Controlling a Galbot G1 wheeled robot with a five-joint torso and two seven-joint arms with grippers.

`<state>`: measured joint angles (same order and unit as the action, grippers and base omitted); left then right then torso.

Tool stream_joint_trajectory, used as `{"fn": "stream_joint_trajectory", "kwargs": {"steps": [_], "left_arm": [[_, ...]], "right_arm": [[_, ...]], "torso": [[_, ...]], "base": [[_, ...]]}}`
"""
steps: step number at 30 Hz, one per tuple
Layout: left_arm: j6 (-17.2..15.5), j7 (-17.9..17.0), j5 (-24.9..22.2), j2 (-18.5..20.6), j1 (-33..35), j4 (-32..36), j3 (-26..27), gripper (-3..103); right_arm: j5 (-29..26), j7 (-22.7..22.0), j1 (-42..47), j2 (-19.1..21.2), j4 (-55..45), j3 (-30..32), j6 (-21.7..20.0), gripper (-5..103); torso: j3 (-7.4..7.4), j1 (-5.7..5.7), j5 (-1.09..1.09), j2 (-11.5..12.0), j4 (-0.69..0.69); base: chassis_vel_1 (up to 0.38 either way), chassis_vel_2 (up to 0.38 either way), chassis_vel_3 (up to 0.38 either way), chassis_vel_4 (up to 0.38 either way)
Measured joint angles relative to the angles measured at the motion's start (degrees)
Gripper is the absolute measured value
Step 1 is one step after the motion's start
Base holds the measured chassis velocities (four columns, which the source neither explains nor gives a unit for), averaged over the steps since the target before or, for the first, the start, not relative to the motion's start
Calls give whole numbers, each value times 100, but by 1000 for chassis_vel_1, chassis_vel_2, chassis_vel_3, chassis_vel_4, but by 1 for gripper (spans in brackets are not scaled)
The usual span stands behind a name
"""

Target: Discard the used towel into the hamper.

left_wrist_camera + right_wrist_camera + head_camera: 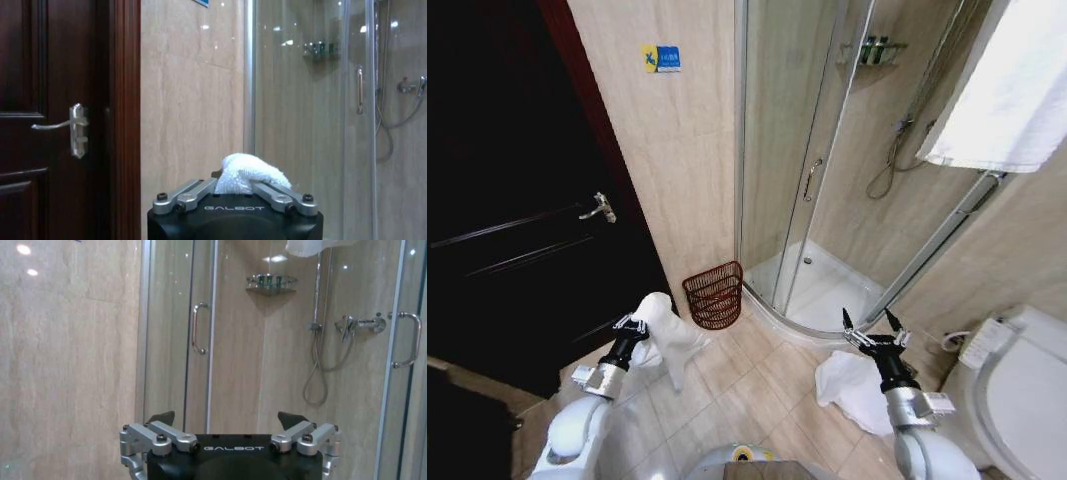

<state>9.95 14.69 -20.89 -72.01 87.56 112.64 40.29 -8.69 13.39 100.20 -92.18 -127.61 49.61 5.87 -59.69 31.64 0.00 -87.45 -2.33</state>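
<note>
Towel: a white towel point(665, 335) is clamped in my left gripper point(634, 325), bunched at the fingers and hanging down from them, so its long axis runs roughly up and down, with the loose end toward the floor tiles.
Towel, wrist view: in the left wrist view a rounded white wad of the towel point(248, 172) pokes up between my left gripper's fingers point(279, 194), which are pressed in against it.
Hamper: the hamper point(715, 295) stands on the floor against the beige wall, its open mouth facing up and its body narrowing toward the base.
Hamper contents: I cannot see anything inside through the weave.
Towel to hamper: the held towel is near the hamper, on the side toward the dark door point(522, 240), and not touching it.
Right gripper: my right gripper point(873, 331) is on the far side of the hamper from the door, well apart from it, with its fingers spread wide and nothing between them.
Second towel: another white towel point(852, 390) lies crumpled on the floor just below my right gripper.
Shower: the glass shower point(827, 160) stands just beside the hamper, on the side away from the door.
</note>
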Motion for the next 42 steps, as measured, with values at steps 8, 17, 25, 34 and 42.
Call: {"fn": "stream_joint_trajectory", "kwargs": {"steps": [8, 17, 25, 34, 42], "left_arm": [[15, 53, 72, -31, -68, -61, -57, 2], [21, 109, 98, -52, -113, -57, -73, 2], [-1, 134, 109, -59, -189, -89, -153, 2], [-27, 164, 145, -76, -259, -110, -250, 2], [-41, 165, 183, -105, -330, -154, -304, 2]], "right_arm": [[-11, -8, 9, 3, 35, 26, 37, 100], [-40, -24, 18, 3, 15, 43, 49, 100], [-63, -30, 30, 4, 43, 49, 79, 100], [-87, -41, -7, 4, 71, 65, 81, 100], [-102, -45, 3, 4, 107, 63, 88, 100]], "torso": [[0, 1, 0, 1, 0], [-1, 2, 0, 2, 0], [0, 1, 0, 1, -1], [0, 1, 0, 1, 0], [0, 1, 0, 1, 0]], "base": [[-48, 59, 65, -59], [-79, 82, 77, -81], [-47, 52, 53, -60], [-65, 54, 58, -65], [-49, 80, 68, -54]]}}
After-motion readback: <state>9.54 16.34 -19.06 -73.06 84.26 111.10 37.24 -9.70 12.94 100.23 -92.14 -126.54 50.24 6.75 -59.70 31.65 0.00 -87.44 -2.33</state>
